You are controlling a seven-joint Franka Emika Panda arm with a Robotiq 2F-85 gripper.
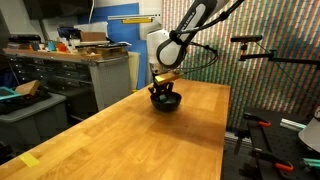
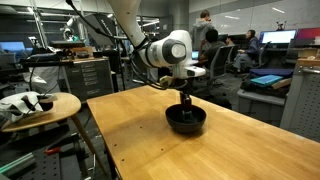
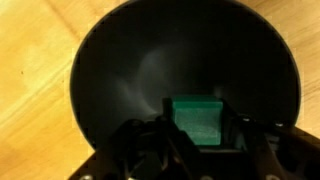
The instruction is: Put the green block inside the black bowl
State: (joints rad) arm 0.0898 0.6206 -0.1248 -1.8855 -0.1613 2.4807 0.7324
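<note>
The black bowl (image 1: 166, 100) stands on the wooden table near its far end; it also shows in the exterior view (image 2: 186, 120) and fills the wrist view (image 3: 150, 70). My gripper (image 1: 163, 88) reaches down into the bowl in both exterior views (image 2: 186, 102). In the wrist view the green block (image 3: 197, 120) sits between my two fingers (image 3: 197, 130), inside the bowl's rim. The fingers are closed against the block's sides. Whether the block touches the bowl's floor cannot be told.
The wooden table (image 1: 130, 135) stretches toward the camera. A yellow tape piece (image 1: 30, 160) lies near its front corner. Cabinets and benches (image 1: 70, 70) stand beside it. A round side table (image 2: 35, 105) with objects stands nearby; people sit at desks (image 2: 215, 50) behind.
</note>
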